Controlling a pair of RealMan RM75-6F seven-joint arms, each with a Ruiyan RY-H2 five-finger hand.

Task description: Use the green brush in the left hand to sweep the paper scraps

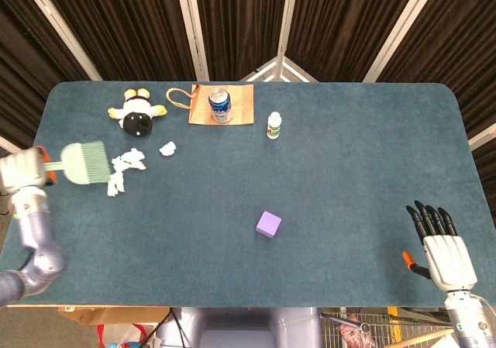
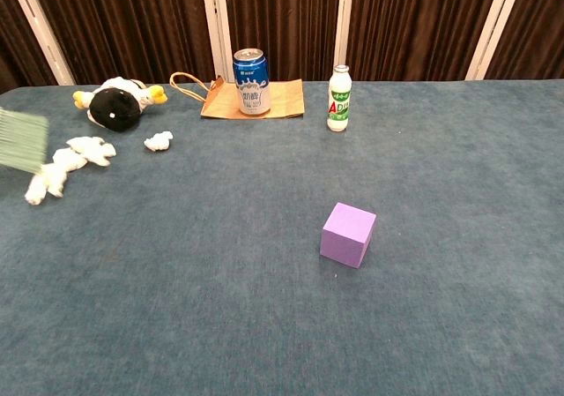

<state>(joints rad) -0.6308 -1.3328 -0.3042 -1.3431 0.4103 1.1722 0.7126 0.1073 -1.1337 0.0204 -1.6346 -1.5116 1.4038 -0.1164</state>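
Left hand [image 1: 22, 172] is right at the left edge of the table [image 1: 349, 170], gripping the brush [image 1: 84, 163] by its handle, bristles pointing in toward the table. Brush head sits just left of the scraps [image 1: 124, 169]; can't really tell if the bristles are touching them. From the chest cam you only catch the bristle end at the left border of the shot. Scraps are a few white crumpled bits in a loose clump, plus one small piece [image 1: 167, 149] a bit apart, nearer the plush [image 1: 137, 112]. Right hand [image 1: 443, 247] is at the near right corner, fingers straight and spread, holding nothing. Also on the table: can [image 1: 220, 105] standing on a paper bag [image 1: 240, 104], small bottle [image 1: 273, 125] beside that, and a purple cube [image 1: 269, 225] around the middle.
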